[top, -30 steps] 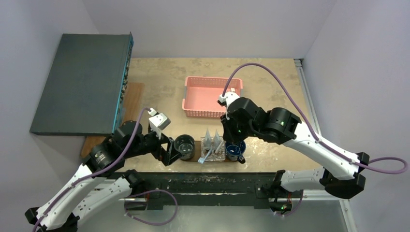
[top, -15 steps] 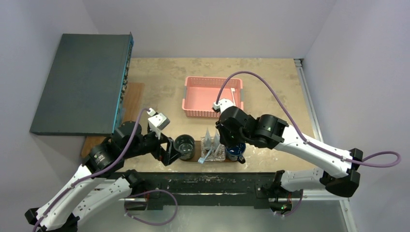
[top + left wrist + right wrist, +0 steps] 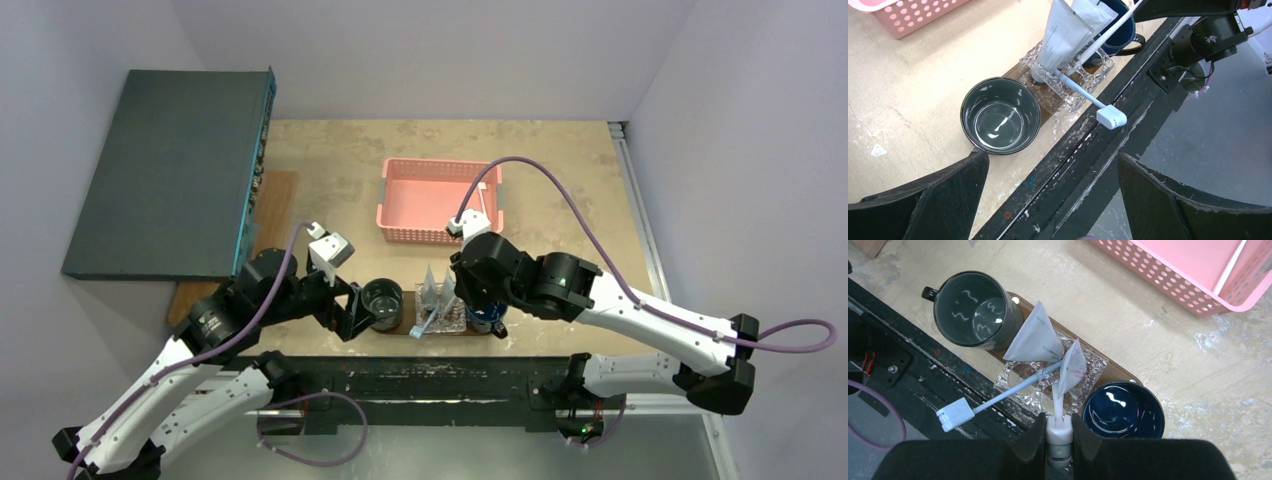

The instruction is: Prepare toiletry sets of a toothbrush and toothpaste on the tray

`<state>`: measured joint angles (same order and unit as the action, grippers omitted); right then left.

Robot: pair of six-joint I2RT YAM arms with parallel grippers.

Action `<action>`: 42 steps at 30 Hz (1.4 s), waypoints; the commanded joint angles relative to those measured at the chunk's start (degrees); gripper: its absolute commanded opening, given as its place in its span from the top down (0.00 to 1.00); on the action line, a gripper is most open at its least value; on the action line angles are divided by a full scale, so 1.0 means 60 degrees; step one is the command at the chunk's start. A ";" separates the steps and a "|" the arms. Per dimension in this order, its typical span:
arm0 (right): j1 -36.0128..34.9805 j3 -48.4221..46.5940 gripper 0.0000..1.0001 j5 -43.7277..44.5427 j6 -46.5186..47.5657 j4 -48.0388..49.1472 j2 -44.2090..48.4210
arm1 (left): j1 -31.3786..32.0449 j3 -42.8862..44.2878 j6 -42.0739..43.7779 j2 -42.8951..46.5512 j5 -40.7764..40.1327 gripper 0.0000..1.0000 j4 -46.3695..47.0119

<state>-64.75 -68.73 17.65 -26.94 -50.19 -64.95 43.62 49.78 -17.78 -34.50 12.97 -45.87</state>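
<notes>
My right gripper (image 3: 1058, 422) is shut on the capped end of a white toothbrush (image 3: 1057, 407). Its handle reaches down into a clear glass holder (image 3: 1018, 377) on the brown tray (image 3: 1118, 372). Two toothpaste tubes (image 3: 1035, 337) stand in that holder. A pale blue toothbrush (image 3: 998, 397) leans out of it toward the table's near edge. A dark grey mug (image 3: 970, 307) and a dark blue mug (image 3: 1123, 410) stand at the tray's two ends. My left gripper (image 3: 1053, 200) hangs open and holds nothing, just left of the grey mug (image 3: 1000, 121).
A pink lattice basket (image 3: 440, 200) behind the tray holds another white toothbrush (image 3: 1232, 267). A large dark flat box (image 3: 170, 170) fills the back left. The black table rail (image 3: 1088, 165) runs along the near edge under the left gripper.
My right arm has come down slightly, staying over the glass holder with the white toothbrush in its grip. The left arm has not moved.
</notes>
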 commanded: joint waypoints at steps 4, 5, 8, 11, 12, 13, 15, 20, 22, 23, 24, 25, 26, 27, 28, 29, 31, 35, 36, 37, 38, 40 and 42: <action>-0.0300 0.0634 1.00 0.0762 -0.0035 0.1177 0.0416 | -0.0018 -0.0001 0.0195 -0.0065 -0.0221 0.00 0.0287; -0.0328 0.0788 1.00 0.0815 -0.0047 0.1284 0.0489 | -0.0018 -0.0009 0.0195 -0.0058 -0.0231 0.00 0.0283; -0.0417 0.1173 1.00 0.1062 -0.0147 0.1596 0.0672 | -0.0018 -0.0020 0.0184 -0.0083 -0.0296 0.00 0.0277; -0.0541 0.1549 1.00 0.1424 -0.0245 0.1897 0.0900 | -0.0018 -0.0020 0.0191 -0.0137 -0.0341 0.00 0.0274; -0.0569 0.1671 1.00 0.1524 -0.0262 0.2000 0.0995 | -0.0016 -0.0007 0.0194 -0.0155 -0.0358 0.00 0.0261; -0.0575 0.1763 1.00 0.1603 -0.0277 0.2104 0.1083 | -0.0016 -0.0006 0.0191 -0.0177 -0.0371 0.00 0.0267; -0.0593 0.1945 1.00 0.1671 -0.0285 0.2322 0.1245 | -0.0016 -0.0006 0.0202 -0.0208 -0.0375 0.00 0.0276; -0.0654 0.2336 1.00 0.1651 -0.0300 0.2744 0.1498 | -0.0010 0.0009 0.0224 -0.0284 -0.0401 0.00 0.0250; -0.0684 0.2463 1.00 0.1574 -0.0315 0.2876 0.1554 | -0.0018 0.0007 0.0224 -0.0288 -0.0404 0.00 0.0261; -0.0695 0.2536 1.00 0.1503 -0.0315 0.2986 0.1576 | -0.0018 0.0009 0.0224 -0.0298 -0.0415 0.00 0.0249; -0.0711 0.2619 1.00 0.1450 -0.0333 0.3044 0.1594 | -0.0018 0.0011 0.0217 -0.0296 -0.0418 0.00 0.0247; -0.0752 0.2640 1.00 0.1420 -0.0361 0.3092 0.1607 | -0.0016 0.0009 0.0223 -0.0292 -0.0419 0.00 0.0253; -0.0795 0.2723 1.00 0.1423 -0.0390 0.3129 0.1621 | -0.0018 0.0009 0.0239 -0.0308 -0.0426 0.00 0.0250; -0.0844 0.2768 1.00 0.1486 -0.0431 0.3135 0.1632 | -0.0018 0.0011 0.0238 -0.0313 -0.0433 0.00 0.0249; -0.0917 0.2796 1.00 0.1594 -0.0469 0.3136 0.1657 | -0.0018 0.0009 0.0239 -0.0314 -0.0433 0.00 0.0253; -0.0988 0.2838 1.00 0.1735 -0.0506 0.3136 0.1686 | -0.0018 0.0009 0.0237 -0.0312 -0.0433 0.00 0.0261; -0.1113 0.2918 1.00 0.1947 -0.0617 0.3144 0.1745 | -0.0016 0.0005 0.0230 -0.0328 -0.0426 0.00 0.0243; -0.1409 0.3062 1.00 0.2398 -0.0805 0.3197 0.1891 | -0.0018 0.0010 0.0253 -0.0354 -0.0405 0.00 0.0249; -0.1518 0.3113 1.00 0.2527 -0.0854 0.3210 0.1917 | -0.0015 0.0009 0.0244 -0.0354 -0.0404 0.00 0.0245; -0.1590 0.3163 1.00 0.2655 -0.0911 0.3217 0.1918 | -0.0018 0.0011 0.0252 -0.0354 -0.0404 0.00 0.0239; -0.1667 0.3215 1.00 0.2768 -0.0961 0.3234 0.1907 | -0.0018 0.0017 0.0251 -0.0358 -0.0404 0.00 0.0246; -0.1863 0.3296 1.00 0.3048 -0.1101 0.3232 0.1877 | -0.0018 0.0003 0.0253 -0.0358 -0.0404 0.00 0.0246; -0.2042 0.3337 1.00 0.3311 -0.1180 0.3220 0.1835 | -0.0015 -0.0007 0.0252 -0.0358 -0.0412 0.00 0.0245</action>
<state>-75.18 -49.41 31.75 -31.46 -33.01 -54.30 43.62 49.78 -17.30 -36.60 11.05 -45.89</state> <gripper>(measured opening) 0.169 0.998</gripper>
